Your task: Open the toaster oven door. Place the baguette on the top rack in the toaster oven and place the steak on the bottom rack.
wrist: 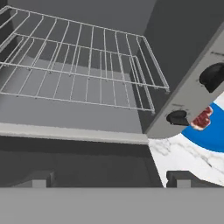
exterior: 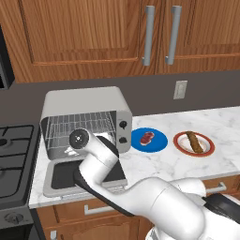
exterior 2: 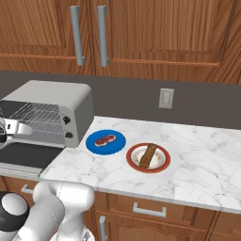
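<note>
The light grey toaster oven (exterior: 84,101) stands at the counter's left. Its door (exterior: 58,174) lies folded down flat, glass facing up. Inside, the top rack (wrist: 109,43) and the bottom rack (wrist: 87,87) are both bare. My gripper (wrist: 113,179) hovers open just over the lowered door (wrist: 74,157), facing into the oven, with nothing between its fingertips. To the oven's right, the red steak (exterior: 147,137) rests on a blue plate (exterior: 159,143). The brown baguette (exterior: 194,142) lies on a red-rimmed plate (exterior: 180,144) farther right.
Two black knobs (wrist: 213,75) sit on the oven's right panel. A black stove (exterior: 14,154) borders the counter on the left. Wooden cabinets (exterior: 93,33) hang overhead, and a wall outlet (exterior: 180,89) is on the backsplash. White marble counter (exterior 2: 202,160) stretches to the right of the plates.
</note>
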### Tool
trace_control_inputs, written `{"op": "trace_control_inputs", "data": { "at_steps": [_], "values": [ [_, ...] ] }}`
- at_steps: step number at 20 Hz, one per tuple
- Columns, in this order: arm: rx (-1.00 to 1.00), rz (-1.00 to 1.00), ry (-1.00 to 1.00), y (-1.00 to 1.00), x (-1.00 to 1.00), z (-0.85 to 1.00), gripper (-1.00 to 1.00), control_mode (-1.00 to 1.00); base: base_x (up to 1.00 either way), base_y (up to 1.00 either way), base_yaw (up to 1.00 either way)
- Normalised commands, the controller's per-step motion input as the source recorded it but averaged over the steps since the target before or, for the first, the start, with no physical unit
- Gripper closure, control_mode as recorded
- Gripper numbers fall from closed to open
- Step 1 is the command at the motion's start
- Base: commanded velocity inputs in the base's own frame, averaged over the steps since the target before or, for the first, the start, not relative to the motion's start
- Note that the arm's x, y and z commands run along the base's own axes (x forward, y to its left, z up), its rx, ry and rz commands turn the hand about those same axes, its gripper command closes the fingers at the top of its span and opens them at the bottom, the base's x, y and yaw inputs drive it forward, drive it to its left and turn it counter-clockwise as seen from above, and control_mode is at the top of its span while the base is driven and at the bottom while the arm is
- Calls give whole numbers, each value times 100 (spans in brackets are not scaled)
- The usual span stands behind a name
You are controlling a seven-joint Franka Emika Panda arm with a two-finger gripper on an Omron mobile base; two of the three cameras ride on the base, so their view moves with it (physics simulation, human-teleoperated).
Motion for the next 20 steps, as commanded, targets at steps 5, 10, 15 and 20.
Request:
{"op": "trace_control_inputs", "data": {
  "at_steps": [5,10,15,20],
  "values": [
    [0,-14,0,0,20,-3,-100,-100,0,0,0],
    [0,-7,-4,2,12,-8,-100,-100,0,0,0],
    [0,-1,-1,3,7,-1,-100,-100,0,0,0],
    [0,4,-10,0,0,-5,-100,-100,0,0,0]
  ]
}}
